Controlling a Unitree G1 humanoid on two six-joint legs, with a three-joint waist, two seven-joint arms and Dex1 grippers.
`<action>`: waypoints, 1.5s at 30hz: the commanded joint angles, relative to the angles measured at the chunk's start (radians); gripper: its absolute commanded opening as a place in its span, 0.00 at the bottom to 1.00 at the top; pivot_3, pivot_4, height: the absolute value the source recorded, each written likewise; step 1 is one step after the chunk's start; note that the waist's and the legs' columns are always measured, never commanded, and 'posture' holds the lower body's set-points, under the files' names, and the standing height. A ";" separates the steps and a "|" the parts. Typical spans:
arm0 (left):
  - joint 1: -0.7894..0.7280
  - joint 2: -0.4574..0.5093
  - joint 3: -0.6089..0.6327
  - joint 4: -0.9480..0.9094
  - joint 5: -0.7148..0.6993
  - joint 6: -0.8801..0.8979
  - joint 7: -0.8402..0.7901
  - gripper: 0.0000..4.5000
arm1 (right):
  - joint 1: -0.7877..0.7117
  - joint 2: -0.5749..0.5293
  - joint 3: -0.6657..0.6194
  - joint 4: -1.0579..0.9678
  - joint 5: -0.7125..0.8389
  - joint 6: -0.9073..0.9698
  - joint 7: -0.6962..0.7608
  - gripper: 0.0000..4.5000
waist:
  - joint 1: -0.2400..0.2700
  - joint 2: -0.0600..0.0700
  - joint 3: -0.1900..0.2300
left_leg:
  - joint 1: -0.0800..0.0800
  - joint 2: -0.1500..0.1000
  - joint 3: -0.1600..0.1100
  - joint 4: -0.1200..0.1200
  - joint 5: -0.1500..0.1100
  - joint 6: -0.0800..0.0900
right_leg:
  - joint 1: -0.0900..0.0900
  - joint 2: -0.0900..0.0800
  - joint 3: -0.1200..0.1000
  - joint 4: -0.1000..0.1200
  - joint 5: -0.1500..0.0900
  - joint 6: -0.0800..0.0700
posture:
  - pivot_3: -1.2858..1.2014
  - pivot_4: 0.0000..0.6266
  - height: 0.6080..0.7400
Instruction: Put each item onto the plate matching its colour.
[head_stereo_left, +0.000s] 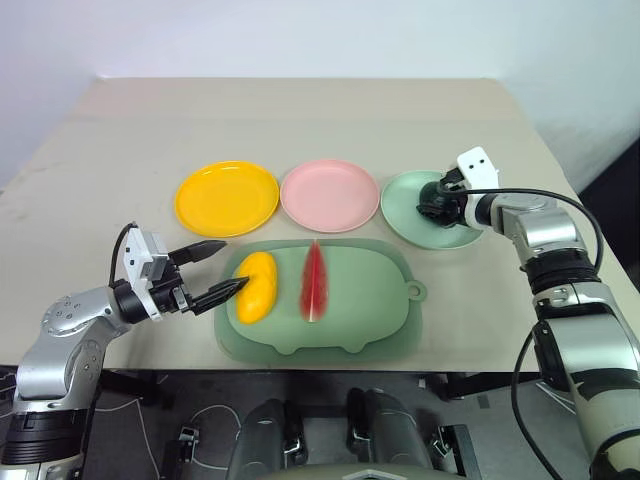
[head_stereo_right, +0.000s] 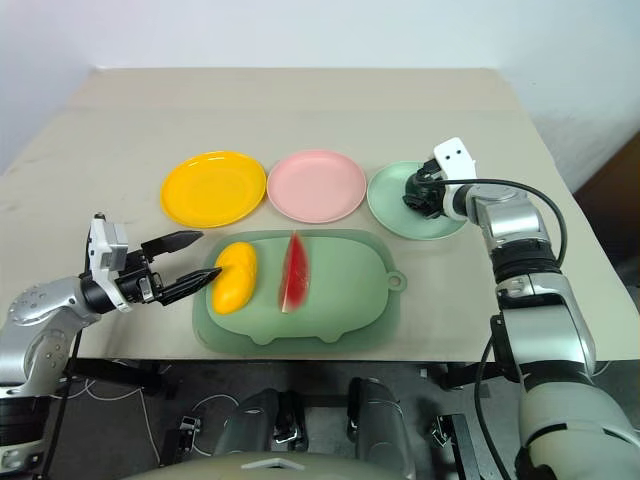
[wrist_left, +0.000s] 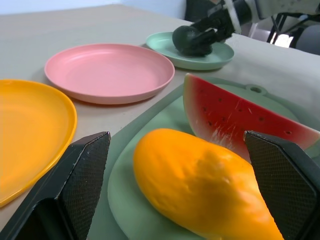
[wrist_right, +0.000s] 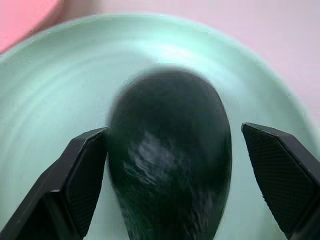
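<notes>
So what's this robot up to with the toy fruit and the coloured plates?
It is sorting toy foods onto plates of matching colour. The right gripper has its jaws open around the dark avocado, which lies on the mint green plate. The left gripper, jaws open, is at the yellow mango, which lies beside the watermelon wedge on the pig-shaped tray. The yellow plate and pink plate hold nothing yet.
</notes>
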 joint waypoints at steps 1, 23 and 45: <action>-0.010 0.008 0.021 -0.005 -0.008 -0.022 -0.008 1.00 | 0.033 -0.062 -0.047 -0.249 0.002 0.146 -0.007 1.00 | 0.002 0.000 0.000 | -0.001 0.000 0.000 0.001 0.000 0.000 | -0.001 0.000 0.000 0.001 0.000 0.000 | 0.52 0.24 0.67; -0.079 -0.023 -0.024 0.181 0.039 -0.147 -0.092 1.00 | 0.166 0.402 -0.184 -0.910 0.598 1.087 -0.368 1.00 | -0.001 0.000 -0.001 | -0.005 0.000 0.000 0.002 0.000 0.000 | -0.005 -0.001 0.000 0.002 -0.001 -0.003 | 0.52 0.24 0.67; -0.080 -0.035 -0.033 0.129 0.040 -0.115 -0.049 1.00 | 0.031 0.323 -0.174 -0.790 0.911 1.087 -0.669 1.00 | -0.002 0.000 -0.001 | -0.005 0.001 0.001 0.001 0.000 0.000 | -0.006 0.001 0.001 0.003 -0.001 -0.002 | 0.52 0.24 0.67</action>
